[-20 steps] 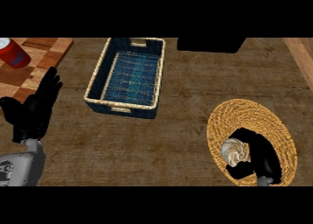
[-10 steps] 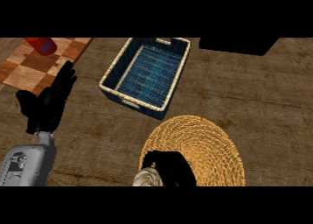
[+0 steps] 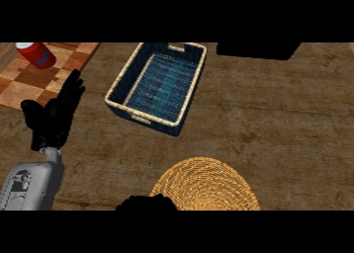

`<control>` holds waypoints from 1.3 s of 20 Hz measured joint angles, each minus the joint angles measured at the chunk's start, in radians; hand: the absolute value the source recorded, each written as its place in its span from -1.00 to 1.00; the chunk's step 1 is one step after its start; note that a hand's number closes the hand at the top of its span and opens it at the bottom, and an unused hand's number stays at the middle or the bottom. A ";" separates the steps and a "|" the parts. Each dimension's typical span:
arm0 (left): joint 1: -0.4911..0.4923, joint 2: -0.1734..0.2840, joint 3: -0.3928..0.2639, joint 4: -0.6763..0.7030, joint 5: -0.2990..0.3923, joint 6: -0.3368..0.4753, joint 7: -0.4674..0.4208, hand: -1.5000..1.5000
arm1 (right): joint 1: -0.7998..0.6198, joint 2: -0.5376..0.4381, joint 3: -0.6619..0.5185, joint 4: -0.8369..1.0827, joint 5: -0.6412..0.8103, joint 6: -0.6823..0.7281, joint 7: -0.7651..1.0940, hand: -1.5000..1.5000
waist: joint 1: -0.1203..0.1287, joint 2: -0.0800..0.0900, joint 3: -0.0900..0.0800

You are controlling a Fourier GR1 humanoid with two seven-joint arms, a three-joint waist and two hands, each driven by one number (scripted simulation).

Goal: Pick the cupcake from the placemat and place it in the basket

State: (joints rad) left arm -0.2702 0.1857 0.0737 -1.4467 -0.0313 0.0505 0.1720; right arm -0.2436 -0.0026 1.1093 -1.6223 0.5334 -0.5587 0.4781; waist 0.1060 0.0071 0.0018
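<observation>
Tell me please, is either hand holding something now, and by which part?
The left hand is open and holds nothing. The right hand barely shows at the lower edge beside the placemat; whether it holds anything cannot be told.

There is one basket (image 3: 159, 86), one woven placemat (image 3: 206, 185), one red can (image 3: 37, 54) and one checkered board (image 3: 41, 74) under the can. There is also one dark box (image 3: 257, 49) at the top edge. Two black hands show: the left hand (image 3: 54, 114) and one more (image 3: 145, 202) at the lower edge.

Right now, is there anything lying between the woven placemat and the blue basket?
Nothing: in the head view, only bare wooden counter lies between the placemat and the basket.
</observation>
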 measured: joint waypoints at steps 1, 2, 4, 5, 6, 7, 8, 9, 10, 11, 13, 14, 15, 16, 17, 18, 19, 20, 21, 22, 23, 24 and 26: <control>0.001 -0.002 0.001 0.002 -0.001 0.004 0.000 0.00 | -0.029 0.001 0.011 -0.008 0.000 -0.030 0.020 1.00 | -0.005 -0.002 -0.001; 0.001 0.000 0.006 0.004 -0.001 0.007 0.000 0.00 | -0.061 0.001 0.019 -0.013 0.004 -0.059 0.042 1.00 | -0.010 -0.004 -0.002; 0.000 -0.001 0.005 0.004 -0.005 0.011 0.008 0.00 | -0.124 0.002 0.031 -0.027 0.014 -0.103 0.099 1.00 | -0.020 -0.009 -0.003; -0.002 0.001 0.007 0.002 -0.004 0.010 0.011 0.00 | -0.159 0.002 0.028 -0.030 0.017 -0.119 0.129 1.00 | -0.022 -0.010 -0.003; 0.000 0.006 0.012 0.004 -0.001 0.009 0.011 0.00 | -0.194 0.002 0.024 -0.033 0.019 -0.133 0.162 1.00 | -0.023 -0.012 -0.004; -0.001 0.009 0.016 0.009 -0.003 0.010 0.007 0.00 | -0.230 0.002 0.020 -0.038 0.020 -0.141 0.196 1.00 | -0.027 -0.012 -0.005; -0.005 0.007 0.013 0.013 -0.006 0.012 0.008 0.00 | -0.267 0.002 0.010 -0.036 0.019 -0.148 0.223 1.00 | -0.029 -0.012 -0.005; -0.002 0.008 0.015 0.014 -0.006 0.011 0.007 0.00 | -0.302 0.001 0.003 -0.039 0.018 -0.155 0.254 1.00 | -0.030 -0.013 -0.006; -0.004 0.009 0.016 0.016 -0.007 0.012 0.005 0.00 | -0.341 0.001 -0.013 -0.041 0.014 -0.159 0.282 1.00 | -0.030 -0.014 -0.006; -0.003 0.002 0.011 0.020 -0.011 0.017 0.002 0.00 | -0.375 0.001 -0.028 -0.042 0.012 -0.169 0.305 1.00 | -0.031 -0.014 -0.006; -0.010 -0.002 0.008 0.020 -0.012 0.020 0.007 0.00 | -0.443 0.000 -0.064 -0.035 0.001 -0.193 0.345 1.00 | -0.027 -0.014 -0.006; -0.010 -0.005 0.003 0.022 -0.015 0.020 0.006 0.00 | -0.479 0.000 -0.082 -0.029 -0.005 -0.204 0.364 1.00 | -0.025 -0.014 -0.007; -0.013 -0.002 0.006 0.024 -0.013 0.018 0.007 0.00 | -0.518 0.000 -0.105 -0.021 -0.011 -0.210 0.387 1.00 | -0.023 -0.015 -0.007; -0.010 -0.002 0.006 0.025 -0.012 0.016 0.006 0.00 | -0.557 -0.001 -0.126 -0.005 -0.015 -0.217 0.409 1.00 | -0.022 -0.015 -0.007; -0.012 0.000 0.006 0.025 -0.012 0.013 0.007 0.00 | -0.597 -0.001 -0.144 0.011 -0.016 -0.223 0.430 1.00 | -0.020 -0.015 -0.007; -0.011 0.002 0.007 0.026 -0.012 0.012 0.006 0.00 | -0.640 -0.001 -0.164 0.031 -0.021 -0.225 0.453 1.00 | -0.018 -0.015 -0.008; -0.011 -0.001 0.003 0.025 -0.014 0.012 0.006 0.00 | -0.685 -0.001 -0.182 0.052 -0.025 -0.225 0.478 1.00 | -0.018 -0.016 -0.008; -0.011 -0.002 0.002 0.026 -0.015 0.013 0.003 0.00 | -0.730 -0.001 -0.202 0.079 -0.032 -0.224 0.499 1.00 | -0.015 -0.015 -0.008; -0.007 -0.003 0.001 0.027 -0.016 0.013 -0.001 0.00 | -0.778 -0.001 -0.224 0.107 -0.039 -0.221 0.520 1.00 | -0.012 -0.015 -0.008; -0.003 -0.006 -0.002 0.024 -0.016 0.012 -0.003 0.00 | -0.821 -0.002 -0.238 0.139 -0.045 -0.223 0.538 1.00 | -0.008 -0.014 -0.008; -0.007 -0.001 0.004 0.029 -0.013 0.010 -0.005 0.00 | -0.867 -0.001 -0.253 0.166 -0.053 -0.221 0.562 1.00 | -0.008 -0.013 -0.009; -0.013 -0.002 0.004 0.030 -0.013 0.010 -0.004 0.00 | -0.912 -0.002 -0.267 0.202 -0.061 -0.223 0.570 1.00 | -0.006 -0.012 -0.009; -0.014 0.000 0.004 0.031 -0.010 0.003 -0.007 0.00 | -0.995 -0.002 -0.279 0.281 -0.079 -0.221 0.582 1.00 | -0.002 -0.009 -0.009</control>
State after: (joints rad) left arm -0.2839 0.1862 0.0772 -1.4159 -0.0417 0.0536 0.1648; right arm -1.2384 -0.0047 0.8304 -1.3414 0.4541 -0.7798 1.0600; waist 0.1044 -0.0022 -0.0071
